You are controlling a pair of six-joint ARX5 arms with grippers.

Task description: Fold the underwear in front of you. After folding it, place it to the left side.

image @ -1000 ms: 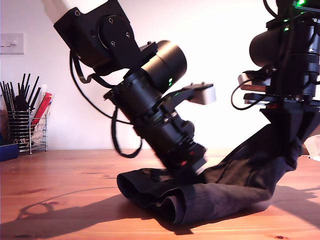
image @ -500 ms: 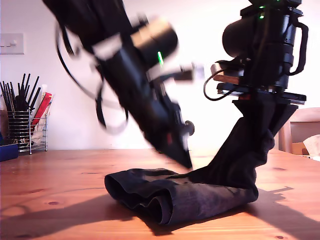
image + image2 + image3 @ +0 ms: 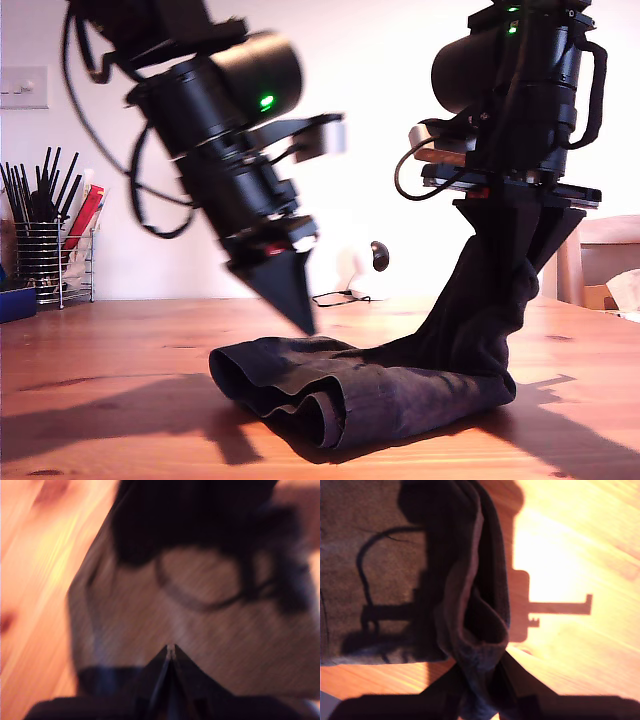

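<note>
My second gripper sits at the upper right of the exterior view, and it has the underwear pinched between its jaws. One end of the dark cloth hangs straight down from those jaws, drapes to the wooden table and runs out toward the exterior view's left. There it lies in thick rolled folds, low in the centre of the frame.

The second wrist view backs that up. The cloth bunches right into the closed jaws at my second gripper. The table beside it is bright with light and carries a sharp shadow of the arm.

Over in the exterior view's upper left, my first gripper points down at a slant. Its tip is just above the folded end of the garment and is not touching it. The jaws are pressed together to a point with nothing between them. The first wrist view is blurred. It still shows the two jaws of my first gripper meeting in a narrow wedge above the grey-lit cloth.

At the far left of the exterior view a wire holder of utensils stands on the table against the white wall, with a light switch above it.
</note>
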